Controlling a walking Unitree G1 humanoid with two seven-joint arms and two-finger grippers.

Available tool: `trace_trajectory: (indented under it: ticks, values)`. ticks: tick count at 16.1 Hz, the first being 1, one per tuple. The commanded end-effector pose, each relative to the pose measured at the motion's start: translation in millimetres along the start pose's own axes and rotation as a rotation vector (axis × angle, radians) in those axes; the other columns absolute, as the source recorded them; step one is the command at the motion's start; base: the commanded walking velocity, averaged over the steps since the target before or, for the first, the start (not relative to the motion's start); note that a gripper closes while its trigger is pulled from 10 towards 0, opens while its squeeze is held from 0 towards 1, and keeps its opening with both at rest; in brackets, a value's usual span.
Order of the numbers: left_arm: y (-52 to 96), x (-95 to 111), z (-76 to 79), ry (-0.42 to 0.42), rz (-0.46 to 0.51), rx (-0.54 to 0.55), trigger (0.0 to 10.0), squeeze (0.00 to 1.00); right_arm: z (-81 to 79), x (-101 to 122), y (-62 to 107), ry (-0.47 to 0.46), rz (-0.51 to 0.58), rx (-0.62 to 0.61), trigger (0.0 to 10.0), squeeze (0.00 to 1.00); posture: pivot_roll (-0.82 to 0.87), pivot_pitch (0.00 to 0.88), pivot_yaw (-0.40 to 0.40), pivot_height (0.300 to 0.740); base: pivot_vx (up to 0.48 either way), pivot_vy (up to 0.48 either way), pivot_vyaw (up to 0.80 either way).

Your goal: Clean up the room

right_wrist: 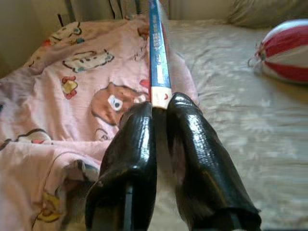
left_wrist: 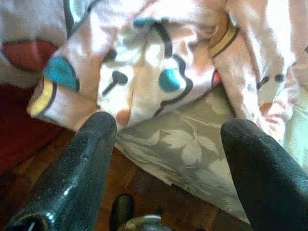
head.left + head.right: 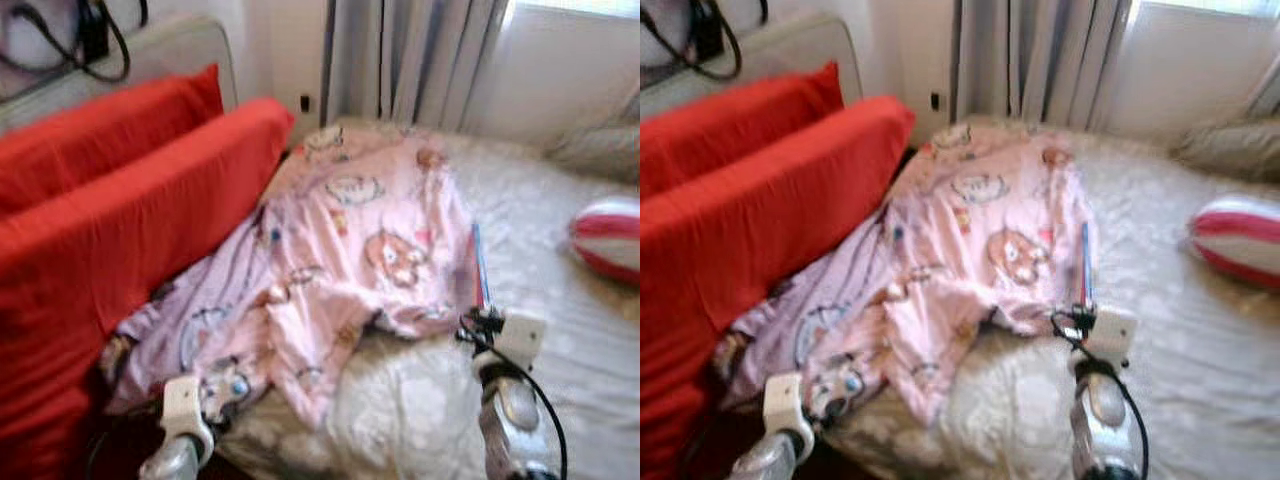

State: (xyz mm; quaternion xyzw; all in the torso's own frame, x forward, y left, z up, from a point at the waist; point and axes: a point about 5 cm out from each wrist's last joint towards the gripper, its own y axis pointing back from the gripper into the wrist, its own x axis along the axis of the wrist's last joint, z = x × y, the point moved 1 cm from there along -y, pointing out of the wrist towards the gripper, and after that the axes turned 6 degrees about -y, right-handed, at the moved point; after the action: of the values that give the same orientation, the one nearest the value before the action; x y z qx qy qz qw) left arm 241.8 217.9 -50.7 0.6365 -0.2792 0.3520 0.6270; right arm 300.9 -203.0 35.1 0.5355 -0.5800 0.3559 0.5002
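Left wrist view: the left gripper [image 2: 166, 144] hangs at the near edge of the bed [image 3: 600, 330] with its two black fingers [image 2: 79, 166] spread wide apart and nothing between them. Just beyond the fingertips lies the hem of the pink cartoon-print blanket [image 3: 340, 250], draped over the beige floral sheet [image 2: 185, 144]; dark wooden floor [image 2: 144, 192] shows beneath the bed edge.

Right wrist view: the right gripper [image 1: 161, 103] is closed on the near end of a thin flat blue book [image 1: 158, 53], seen edge-on and pinched between both fingers. The book extends away from the gripper, above the right-hand margin of the blanket. In the left eye view the same book [image 3: 481, 265] appears as a narrow blue strip rising from the gripper, just beside the blanket's right edge.

Relative to the blanket: it lies crumpled across the left half of the bed, from the near corner to the far edge. Two red cushions [image 3: 130, 200] stand against its left side, touching it. A red-and-white striped bolster [image 3: 608, 238] rests on the sheet well to its right. A beige pillow [image 3: 600, 150] lies beyond the bolster. Grey curtains [image 3: 420, 60] hang behind the blanket's far end.
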Motion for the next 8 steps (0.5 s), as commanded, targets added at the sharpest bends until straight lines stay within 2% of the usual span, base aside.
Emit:
trace_trajectory:
  ticks: [1,4,6,8]
  values:
    - [1.8,-6.7,-0.7,-0.010,-0.027,0.001,10.0,0.00,-6.5,10.2,-2.5,0.012,0.057,0.031,10.0,0.00,0.01,0.000,-0.040,0.740,0.000,-0.472,0.00]
    - [1.9,-7.1,-0.7,-0.009,-0.028,0.001,10.0,0.00,-3.0,6.5,-1.3,0.004,0.032,0.004,10.0,0.00,0.01,0.000,-0.037,0.740,0.000,-0.472,0.00]
    - [2.1,-8.0,0.0,-0.008,-0.030,0.000,10.0,0.00,-1.7,3.1,-0.5,0.004,0.014,0.001,10.0,0.00,0.01,0.000,-0.038,0.740,0.000,-0.472,-0.69]
    - [2.2,-8.3,-0.2,-0.006,-0.030,0.001,10.0,0.00,-3.6,4.8,0.6,0.003,0.039,0.005,10.0,0.00,0.01,0.000,-0.035,0.740,0.000,-0.472,0.00]
